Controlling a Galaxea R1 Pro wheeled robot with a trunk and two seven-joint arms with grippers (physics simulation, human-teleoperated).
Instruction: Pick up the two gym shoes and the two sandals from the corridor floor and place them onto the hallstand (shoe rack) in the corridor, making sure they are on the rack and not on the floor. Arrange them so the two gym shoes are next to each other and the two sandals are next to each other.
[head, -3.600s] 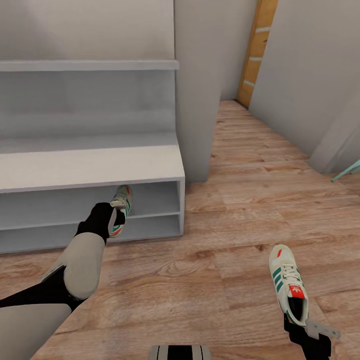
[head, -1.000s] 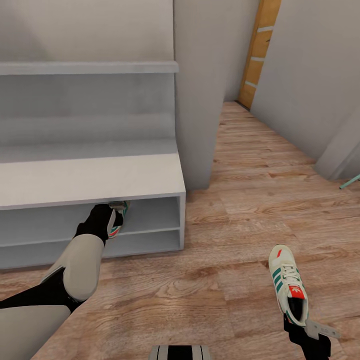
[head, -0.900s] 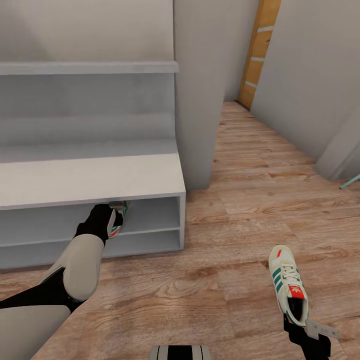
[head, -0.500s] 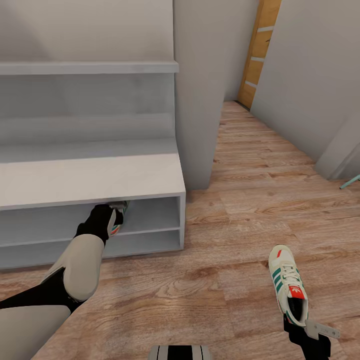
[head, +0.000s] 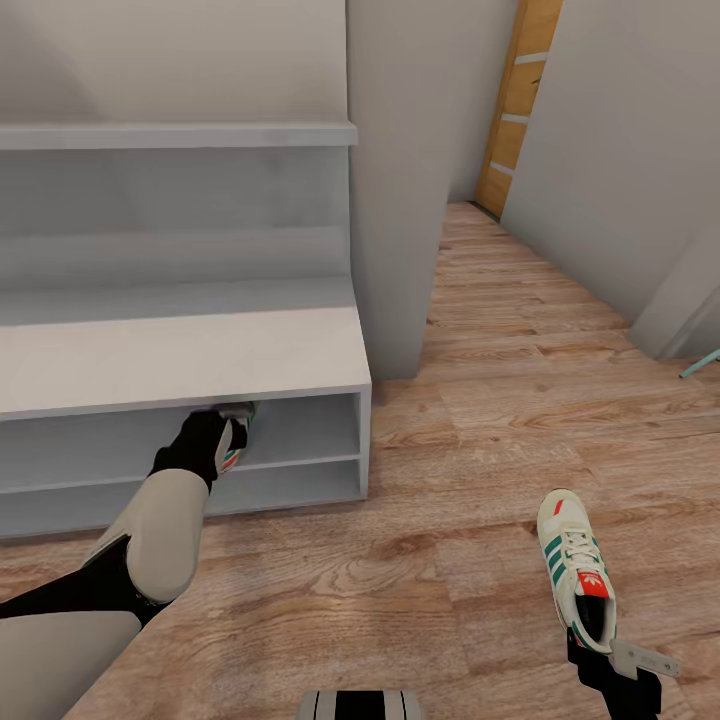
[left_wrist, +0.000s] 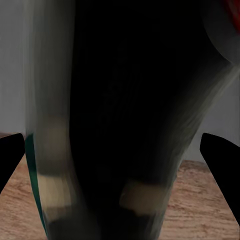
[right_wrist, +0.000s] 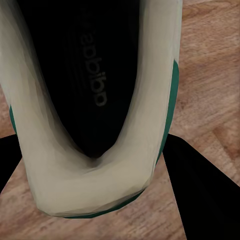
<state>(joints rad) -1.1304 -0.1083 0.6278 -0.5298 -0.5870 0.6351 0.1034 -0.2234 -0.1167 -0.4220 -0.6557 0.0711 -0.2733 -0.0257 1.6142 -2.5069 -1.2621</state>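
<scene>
Floor: light brown wood planks (head: 480, 440) with grain and knots, running back along a corridor between grey walls.
Door: an orange-brown wooden door (head: 515, 100) stands at the far end of the corridor.
Wall: a grey wall corner (head: 395, 180) rises just beside the right end of the shoe rack.
Shoe rack: a light-grey shoe rack (head: 180, 350) with a wide top, two low open shelves under it and an upper shelf above, standing on the floor against the wall.
Left gripper: the left gripper (head: 228, 432) reaches into the upper of the two low shelves and pinches a gym shoe; in the left wrist view its dark fingertips (left_wrist: 11, 160) sit either side of the shoe's blurred body.
Left shoe: this white and green gym shoe (head: 238, 432) is partly inside the shelf opening, under the edge of the top.
Right gripper: the right gripper (head: 600, 648) is clamped on the heel of the second shoe.
Right shoe: the second gym shoe (head: 575, 575) is over the floor, well apart from the rack, toe pointing away; whether its sole touches the planks cannot be told.
</scene>
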